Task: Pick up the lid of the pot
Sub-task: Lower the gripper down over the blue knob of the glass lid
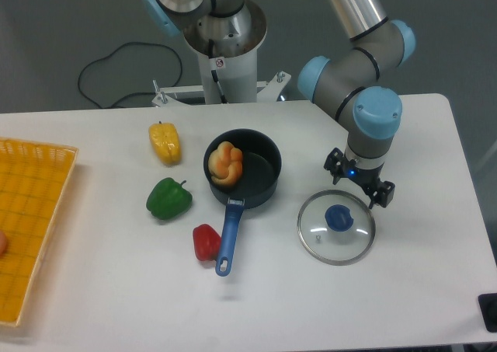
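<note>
The pot lid is round glass with a metal rim and a blue knob, lying flat on the white table at the right. My gripper points straight down over the lid's far right edge, just behind the knob. Its black fingers stand spread apart, open, with nothing between them. The knob is fully in sight and not held. How high the fingertips are above the lid cannot be told from this view.
A dark blue pot with a blue handle holds a yellow pastry, left of the lid. A yellow pepper, green pepper and red pepper lie around it. A yellow basket sits at the far left.
</note>
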Available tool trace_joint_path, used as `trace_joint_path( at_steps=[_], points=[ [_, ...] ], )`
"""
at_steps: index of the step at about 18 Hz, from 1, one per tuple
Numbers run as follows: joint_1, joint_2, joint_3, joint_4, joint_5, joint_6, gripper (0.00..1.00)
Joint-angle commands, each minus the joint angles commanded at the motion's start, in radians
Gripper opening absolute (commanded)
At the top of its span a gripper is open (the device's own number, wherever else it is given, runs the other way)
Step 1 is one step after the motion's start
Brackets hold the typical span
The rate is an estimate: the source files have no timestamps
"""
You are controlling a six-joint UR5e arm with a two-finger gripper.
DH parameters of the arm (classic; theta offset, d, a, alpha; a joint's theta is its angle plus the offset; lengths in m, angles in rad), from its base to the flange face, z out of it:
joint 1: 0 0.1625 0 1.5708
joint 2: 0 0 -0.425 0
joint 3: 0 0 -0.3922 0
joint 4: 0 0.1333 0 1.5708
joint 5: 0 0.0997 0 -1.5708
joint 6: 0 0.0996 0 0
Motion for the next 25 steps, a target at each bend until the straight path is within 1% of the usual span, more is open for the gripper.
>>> trace_joint_path(
  at_steps=[3,6,7,8,12,15,17,20,22,24,25],
  points=[
    [-0.002,-0.006,0.023,0.000,0.000,0.017,1.00],
    [-0.025,-0.028,0.067,0.000,0.000,0.026,1.00],
    [-0.038,-0.044,0.102,0.000,0.000,0.029,1.00],
    [-0.046,-0.051,0.110,0.000,0.000,0.040,1.00],
    [-0.052,-0.058,0.127,-0.002,-0.002,0.130,1.00],
    [-0.058,-0.064,0.127,-0.003,0.002,0.221,1.00],
    [-0.063,-0.063,0.124,-0.008,0.005,0.253,1.00],
    [-0.089,-0.058,0.118,-0.015,0.006,0.264,1.00],
    [-0.092,-0.051,0.111,-0.020,0.008,0.264,1.00],
    [-0.094,-0.051,0.110,-0.043,0.008,0.266,1.00],
    [-0.094,-0.051,0.110,-0.044,0.008,0.266,1.00]
  ],
)
